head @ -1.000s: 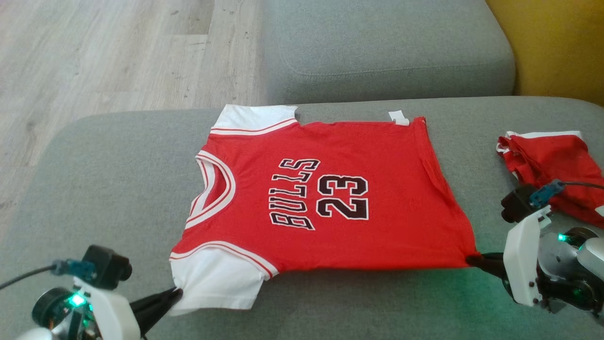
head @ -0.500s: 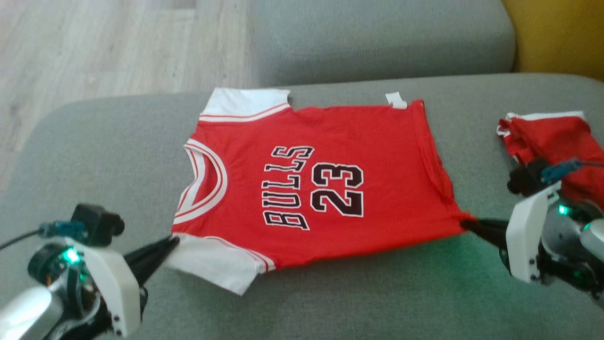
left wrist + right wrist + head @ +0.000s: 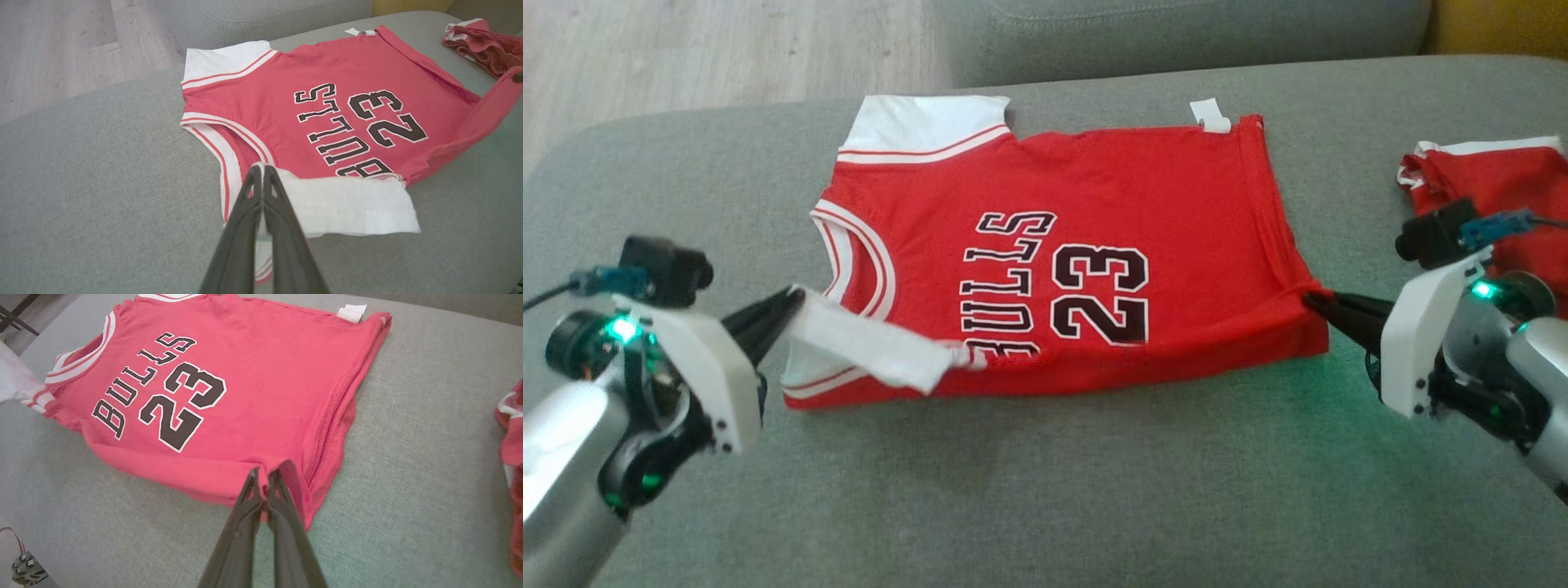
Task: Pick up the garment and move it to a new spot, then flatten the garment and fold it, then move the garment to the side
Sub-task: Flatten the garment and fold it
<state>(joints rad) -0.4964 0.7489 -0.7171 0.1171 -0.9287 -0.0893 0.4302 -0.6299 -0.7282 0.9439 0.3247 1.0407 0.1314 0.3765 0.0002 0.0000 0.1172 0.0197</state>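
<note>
Both ends of the near edge of the jersey (image 3: 1094, 180) are clenched in my tools, left tool (image 3: 796, 298) on the white sleeve (image 3: 866, 347), right tool (image 3: 1311, 298) on the hem corner (image 3: 1286, 304), so its long axis runs between them and the rest lies on the sofa (image 3: 1013, 490) beyond both.

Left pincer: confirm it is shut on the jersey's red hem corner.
Not quite. The left pincer is shut on the jersey, but on its white sleeve, not a red hem corner. The left wrist view shows this.
</note>
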